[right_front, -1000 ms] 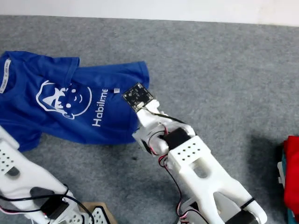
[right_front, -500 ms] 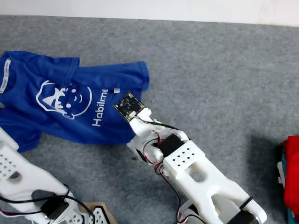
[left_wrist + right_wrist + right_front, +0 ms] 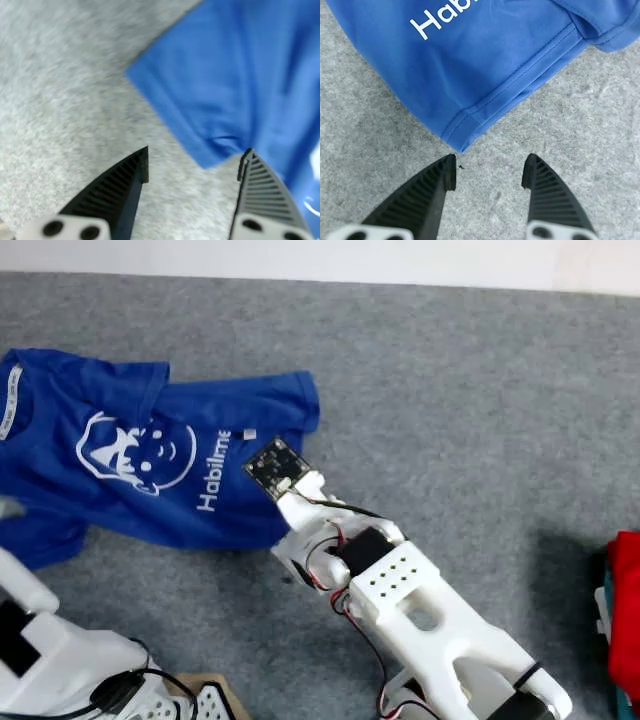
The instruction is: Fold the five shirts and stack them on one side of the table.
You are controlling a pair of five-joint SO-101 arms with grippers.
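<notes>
So the blue shirt [image 3: 120, 500] is lying spread out, print side up, on the grey table [image 3: 480, 390], with just its far side folded in over the front so far. It's a bit rumpled at the sleeve by the hem end.

The right gripper [image 3: 491, 165] sits right at the shirt's bottom hem corner. Its fingers are spread apart with nothing between them. The hem corner [image 3: 461, 145] is just in front of the fingertips, close to one of them, not touching as far as I can see. In the high view the right arm [image 3: 410, 590] comes in over that same hem corner, with its wrist hanging over the shirt's edge.

The left gripper [image 3: 196, 155] is at a sleeve corner of the shirt, fingers spread wide too and gripping nothing. That sleeve corner [image 3: 212, 152] pokes into the gap between them, nearer one finger. The left arm [image 3: 50, 660] sits just off the shirt's sleeve side.

Something red [image 3: 625, 610], cloth by the look of it, lies well apart from the blue shirt, out beyond the right arm.
</notes>
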